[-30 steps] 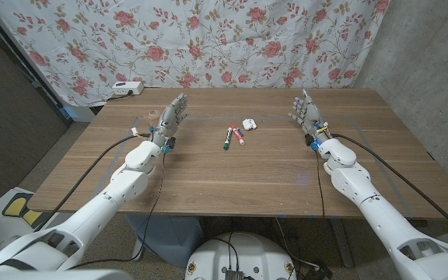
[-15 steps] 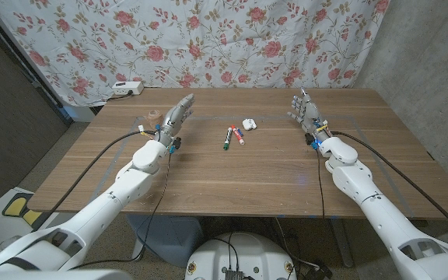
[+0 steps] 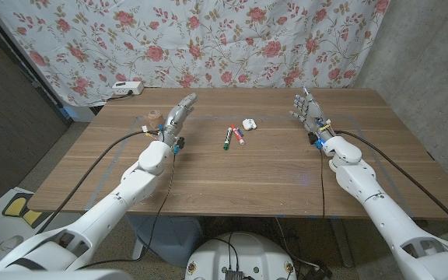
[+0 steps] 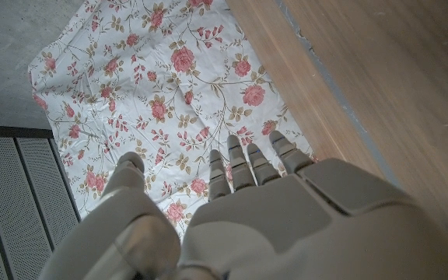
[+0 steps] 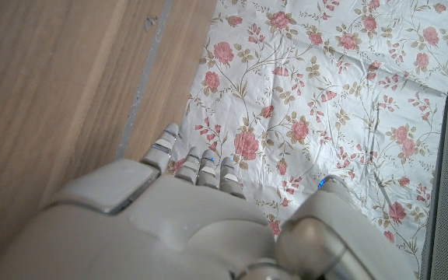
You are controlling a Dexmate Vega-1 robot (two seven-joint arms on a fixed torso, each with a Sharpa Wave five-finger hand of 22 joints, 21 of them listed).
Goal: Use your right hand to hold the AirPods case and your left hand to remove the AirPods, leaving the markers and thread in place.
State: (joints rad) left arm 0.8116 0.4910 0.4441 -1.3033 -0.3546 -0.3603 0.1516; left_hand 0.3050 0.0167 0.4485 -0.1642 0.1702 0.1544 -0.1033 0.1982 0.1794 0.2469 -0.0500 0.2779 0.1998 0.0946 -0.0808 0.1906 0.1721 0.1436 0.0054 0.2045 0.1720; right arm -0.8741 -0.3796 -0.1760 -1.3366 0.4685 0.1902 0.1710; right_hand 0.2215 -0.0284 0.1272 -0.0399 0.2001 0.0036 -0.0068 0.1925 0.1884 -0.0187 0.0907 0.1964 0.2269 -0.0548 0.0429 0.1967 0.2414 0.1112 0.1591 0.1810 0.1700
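The white AirPods case (image 3: 248, 123) lay at the table's (image 3: 232, 175) centre, just right of the markers (image 3: 233, 137). The left hand (image 3: 179, 113) and right hand (image 3: 306, 110) stood well apart from it, fingers extended, holding nothing.

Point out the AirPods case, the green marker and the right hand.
AirPods case (image 3: 248, 123), head view, on the white shell's middle.
green marker (image 3: 227, 139), head view, on its barrel.
right hand (image 3: 306, 111), head view, on the palm.

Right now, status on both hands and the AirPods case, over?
Left hand open, empty. Right hand open, empty. AirPods case untouched mid-table, markers beside it. Nothing blocking either approach.
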